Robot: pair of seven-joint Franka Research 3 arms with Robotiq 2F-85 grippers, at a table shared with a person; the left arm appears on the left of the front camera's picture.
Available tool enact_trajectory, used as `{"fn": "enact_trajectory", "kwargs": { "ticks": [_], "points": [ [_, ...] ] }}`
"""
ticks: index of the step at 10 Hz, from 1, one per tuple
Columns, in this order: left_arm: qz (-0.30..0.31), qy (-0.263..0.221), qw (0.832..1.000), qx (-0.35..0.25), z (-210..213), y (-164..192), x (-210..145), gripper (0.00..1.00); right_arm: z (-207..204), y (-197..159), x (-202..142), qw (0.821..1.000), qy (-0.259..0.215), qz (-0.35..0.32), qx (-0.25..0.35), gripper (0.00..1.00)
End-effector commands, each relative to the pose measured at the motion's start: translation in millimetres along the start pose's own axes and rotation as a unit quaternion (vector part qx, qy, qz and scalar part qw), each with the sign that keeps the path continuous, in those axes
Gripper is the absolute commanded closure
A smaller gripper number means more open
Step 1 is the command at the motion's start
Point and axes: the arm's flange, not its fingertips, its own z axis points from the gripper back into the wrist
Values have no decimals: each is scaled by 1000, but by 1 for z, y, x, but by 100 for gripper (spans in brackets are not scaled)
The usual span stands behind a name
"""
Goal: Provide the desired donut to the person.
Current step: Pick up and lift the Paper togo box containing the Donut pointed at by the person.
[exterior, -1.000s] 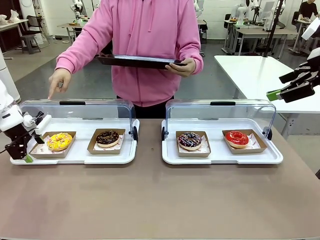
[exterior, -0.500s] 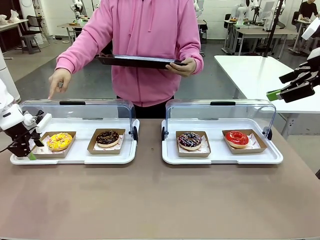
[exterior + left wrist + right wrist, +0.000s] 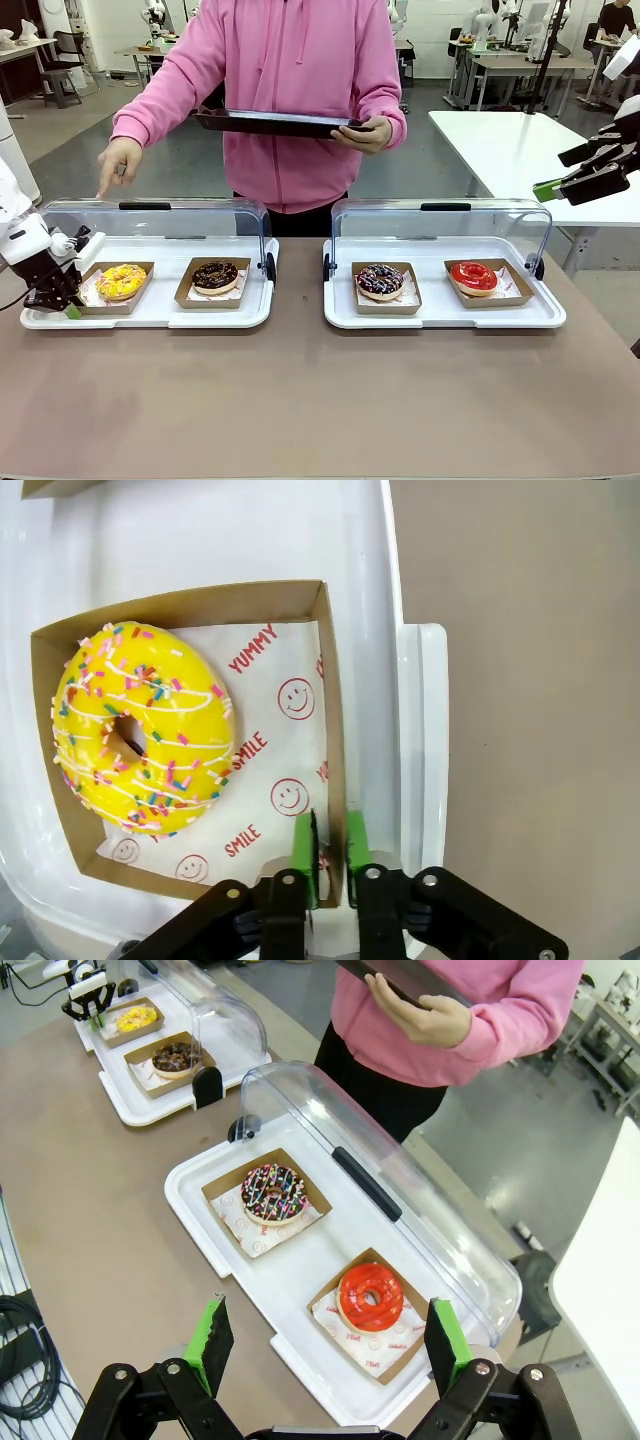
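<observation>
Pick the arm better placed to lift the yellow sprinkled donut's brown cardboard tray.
Left. The left gripper grips the wall of the brown cardboard tray holding the yellow sprinkled donut; the right gripper hangs open, high off to the right.

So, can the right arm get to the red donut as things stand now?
Probably yes. The clear lid is swung back behind the red donut, so it lies uncovered from above, and the right gripper hangs open with nothing between them.
</observation>
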Motion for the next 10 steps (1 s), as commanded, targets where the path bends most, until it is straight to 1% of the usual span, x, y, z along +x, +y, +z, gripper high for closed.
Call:
{"fn": "enact_trajectory", "kwargs": {
  "ticks": [1,4,6,7,8,10],
  "points": [
    [7,0,1000,-3,7,1,3,100,-1,0,-2,1000,2,0,5,0],
    [3,-4,1000,2,18,-11,7,100,-1,0,-2,1000,2,0,5,0],
    [-22,-8,999,47,47,-38,13,100,-1,0,-2,1000,2,0,5,0],
    [-24,0,998,56,61,-53,17,100,-1,0,-2,1000,2,0,5,0],
    [-21,-24,998,52,72,-67,21,100,-1,0,-2,1000,2,0,5,0],
    [3,7,998,62,104,-101,23,100,-1,0,-2,1000,2,0,5,0]
  ]
}}
